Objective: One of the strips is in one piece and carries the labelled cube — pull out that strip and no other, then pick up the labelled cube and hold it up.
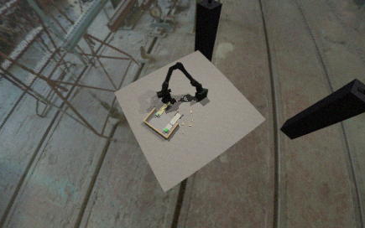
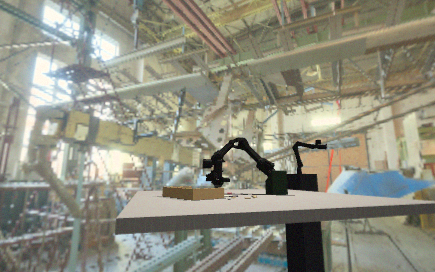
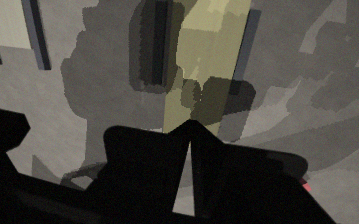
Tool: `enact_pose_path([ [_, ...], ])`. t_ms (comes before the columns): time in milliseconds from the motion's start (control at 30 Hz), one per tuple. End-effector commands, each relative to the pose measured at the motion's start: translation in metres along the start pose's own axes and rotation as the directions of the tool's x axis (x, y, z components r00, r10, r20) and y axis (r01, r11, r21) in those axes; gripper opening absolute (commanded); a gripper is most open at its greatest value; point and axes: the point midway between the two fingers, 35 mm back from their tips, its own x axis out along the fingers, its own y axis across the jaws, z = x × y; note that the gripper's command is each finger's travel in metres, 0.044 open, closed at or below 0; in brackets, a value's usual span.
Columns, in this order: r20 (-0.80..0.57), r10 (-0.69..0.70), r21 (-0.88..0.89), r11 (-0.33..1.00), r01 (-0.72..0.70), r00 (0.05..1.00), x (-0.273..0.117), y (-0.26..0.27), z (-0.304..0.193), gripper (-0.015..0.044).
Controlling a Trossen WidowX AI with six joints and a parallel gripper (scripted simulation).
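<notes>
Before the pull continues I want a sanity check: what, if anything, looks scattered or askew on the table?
Several small tan bits lie scattered on the grey table beside the wooden open-sided frame, like loose fragments. The closed black gripper sits over the yellowish strip.

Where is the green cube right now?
In the top view, the green cube sits inside the wooden tray, at its near corner, on the end of the pale strip, away from the gripper.
</notes>
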Motion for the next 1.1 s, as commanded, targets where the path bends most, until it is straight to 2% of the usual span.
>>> enact_pose_path([
  [0,-0.022,0.010,-0.009,1.000,-0.010,1.000,0.006,0.003,-0.012,0.0000],
  [1067,-0.024,0.010,-0.011,1.000,-0.010,1.000,0.005,0.003,-0.062,0.0000],
])
